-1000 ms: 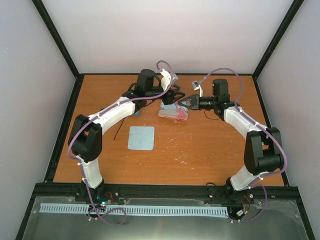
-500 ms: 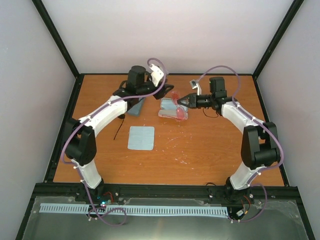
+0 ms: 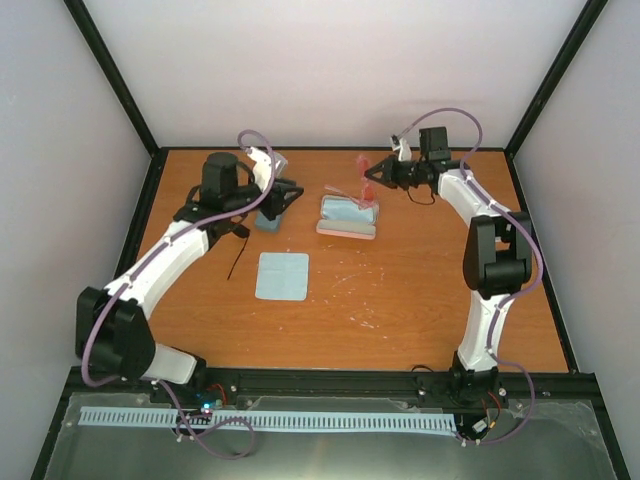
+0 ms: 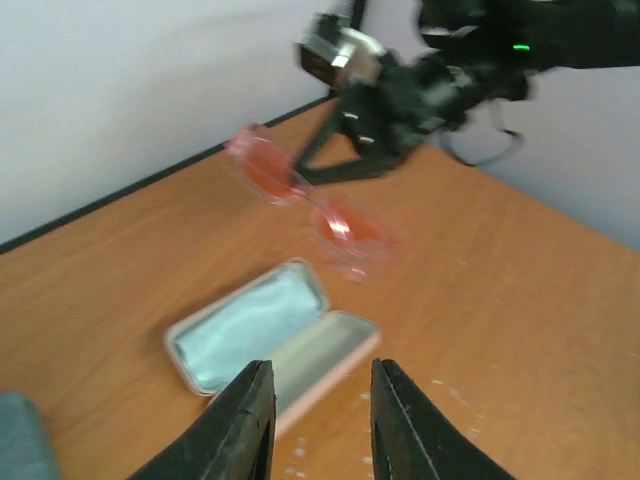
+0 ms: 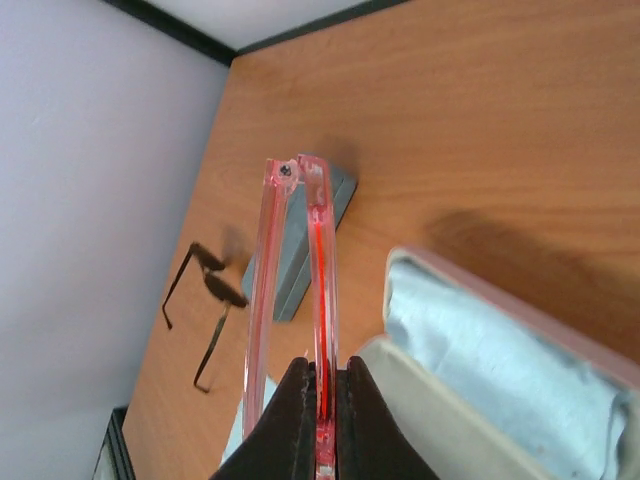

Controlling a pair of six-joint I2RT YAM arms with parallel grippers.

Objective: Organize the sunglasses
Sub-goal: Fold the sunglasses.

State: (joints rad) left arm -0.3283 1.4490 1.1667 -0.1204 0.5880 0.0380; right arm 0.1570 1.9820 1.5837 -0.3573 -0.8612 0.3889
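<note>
My right gripper (image 5: 323, 362) is shut on the pink-red sunglasses (image 5: 320, 250), holding them with one arm unfolded in the air behind the open pink case (image 3: 347, 229). In the left wrist view the same sunglasses (image 4: 310, 195) hang from the right gripper (image 4: 345, 150) above the case (image 4: 330, 350). The black sunglasses (image 5: 205, 295) lie unfolded on the table past the blue-grey case (image 5: 300, 240); in the top view only one thin arm (image 3: 235, 262) shows beside my left arm. My left gripper (image 4: 320, 364) is open and empty, hovering over the blue-grey case (image 3: 267, 220).
A light-blue cloth (image 3: 282, 275) lies flat in the middle of the table. Another light-blue cloth (image 3: 348, 210) lines the open pink case. Black frame rails (image 3: 130, 250) edge the table, with grey walls close behind them.
My right gripper has lifted the pink-red sunglasses off the pink case, up and toward the back. My left arm has swung left, away from the case, and its jaws have narrowed.
</note>
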